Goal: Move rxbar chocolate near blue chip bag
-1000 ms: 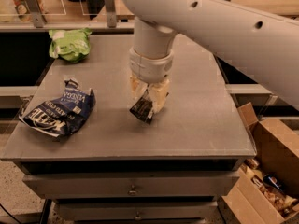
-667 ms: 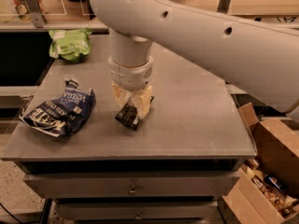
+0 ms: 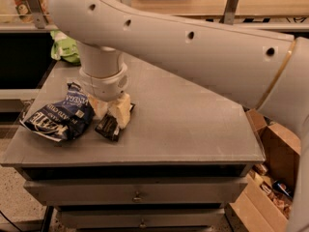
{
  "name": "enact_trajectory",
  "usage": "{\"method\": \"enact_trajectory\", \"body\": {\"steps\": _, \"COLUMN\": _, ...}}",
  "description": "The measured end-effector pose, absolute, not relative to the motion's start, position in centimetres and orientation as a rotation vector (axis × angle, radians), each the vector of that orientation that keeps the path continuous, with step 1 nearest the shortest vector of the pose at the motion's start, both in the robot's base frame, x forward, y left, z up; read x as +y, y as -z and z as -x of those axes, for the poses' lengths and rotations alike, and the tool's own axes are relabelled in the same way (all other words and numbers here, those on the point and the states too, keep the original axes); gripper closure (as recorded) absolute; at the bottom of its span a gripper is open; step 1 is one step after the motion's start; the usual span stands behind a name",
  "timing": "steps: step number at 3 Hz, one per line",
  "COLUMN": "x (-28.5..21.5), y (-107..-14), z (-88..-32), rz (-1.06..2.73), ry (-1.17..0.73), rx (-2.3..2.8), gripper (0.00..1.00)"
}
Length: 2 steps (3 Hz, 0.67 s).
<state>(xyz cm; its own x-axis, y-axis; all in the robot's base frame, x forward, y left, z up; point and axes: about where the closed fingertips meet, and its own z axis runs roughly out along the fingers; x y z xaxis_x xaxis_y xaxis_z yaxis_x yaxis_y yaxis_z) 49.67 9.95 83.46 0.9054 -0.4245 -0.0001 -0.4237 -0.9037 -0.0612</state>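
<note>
Grey worktop (image 3: 193,129) lay under the rxbar chocolate (image 3: 108,128), tilted and being released at its upper end by the opening claw (image 3: 112,118). The blue chip bag (image 3: 58,116) sat just beside it at nine o'clock. Pushing further left could have shoved that bag over the edge. A green bag (image 3: 65,50) lay beyond at eleven.

It looks like a lab or workshop storeroom, with a grey metal drawer cabinet (image 3: 193,124), cardboard boxes (image 3: 270,178) at right and far wooden shelving (image 3: 203,4), the gripper (image 3: 110,111) releasing the rxbar chocolate (image 3: 107,128) on the cabinet's near left.
</note>
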Motion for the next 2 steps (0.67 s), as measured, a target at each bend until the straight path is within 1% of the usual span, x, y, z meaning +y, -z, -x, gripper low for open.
{"method": "enact_trajectory", "body": {"steps": 1, "x": 11.7, "y": -83.9, "z": -50.0, "rz": 2.995, "ry": 0.012, "rx": 0.651, "gripper": 0.39}}
{"method": "enact_trajectory", "body": {"steps": 2, "x": 12.7, "y": -84.5, "z": -50.5, "rz": 2.993, "ry": 0.021, "rx": 0.636, "gripper": 0.14}}
